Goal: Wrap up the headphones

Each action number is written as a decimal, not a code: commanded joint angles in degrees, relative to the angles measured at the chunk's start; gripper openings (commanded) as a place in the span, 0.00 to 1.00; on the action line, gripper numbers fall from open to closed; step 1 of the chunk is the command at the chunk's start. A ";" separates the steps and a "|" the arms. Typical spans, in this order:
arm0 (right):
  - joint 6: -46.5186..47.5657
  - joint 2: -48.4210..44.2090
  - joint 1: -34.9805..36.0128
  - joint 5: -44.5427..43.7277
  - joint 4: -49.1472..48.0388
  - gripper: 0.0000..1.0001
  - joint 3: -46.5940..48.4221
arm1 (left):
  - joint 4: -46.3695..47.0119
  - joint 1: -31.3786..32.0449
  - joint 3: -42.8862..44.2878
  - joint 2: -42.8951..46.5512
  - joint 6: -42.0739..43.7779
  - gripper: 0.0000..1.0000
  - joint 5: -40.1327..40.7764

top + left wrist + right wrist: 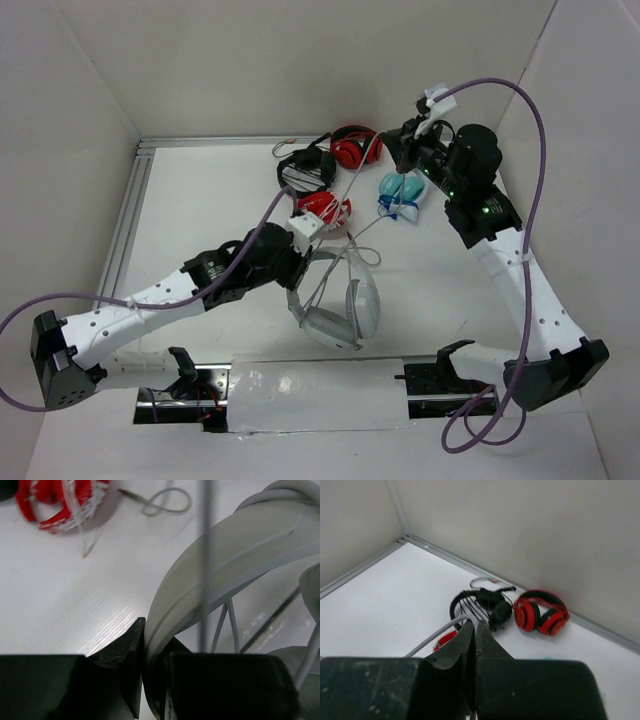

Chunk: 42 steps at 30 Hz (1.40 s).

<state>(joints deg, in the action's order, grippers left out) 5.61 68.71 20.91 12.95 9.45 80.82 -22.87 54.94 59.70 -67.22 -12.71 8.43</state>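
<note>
Low in the left wrist view, the left gripper [152,647] clamps the headband of the grey-white headphones [225,550]. The right gripper [474,630], upper right overhead, is closed on their thin grey cable [437,632].

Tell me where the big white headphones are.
Overhead view: the white headphones are centre-front held up above the table, just nearer than a red pair, headband pinched in the left hand.

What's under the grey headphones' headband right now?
Thin grey cable strands and white table show beneath the headband. The left gripper, clamped on the headband, hides what lies under that end.
</note>
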 commanded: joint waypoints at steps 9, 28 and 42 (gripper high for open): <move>-4.55 -15.00 -5.97 8.15 -3.92 0.00 -3.03 | -7.44 -17.21 8.23 -2.56 -16.64 0.00 11.61; -7.00 -23.43 -5.97 7.63 -0.56 0.00 -8.51 | -5.52 -39.79 15.96 -9.68 -19.11 0.00 3.01; -14.04 -40.58 -7.28 -8.47 0.39 0.00 -26.06 | -14.13 -68.55 42.07 -20.67 -25.70 0.00 -12.21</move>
<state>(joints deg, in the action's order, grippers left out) -7.60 29.04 14.37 10.92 12.12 52.49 -38.57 -11.27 99.04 -86.78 -36.16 -1.87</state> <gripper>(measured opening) 0.030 0.243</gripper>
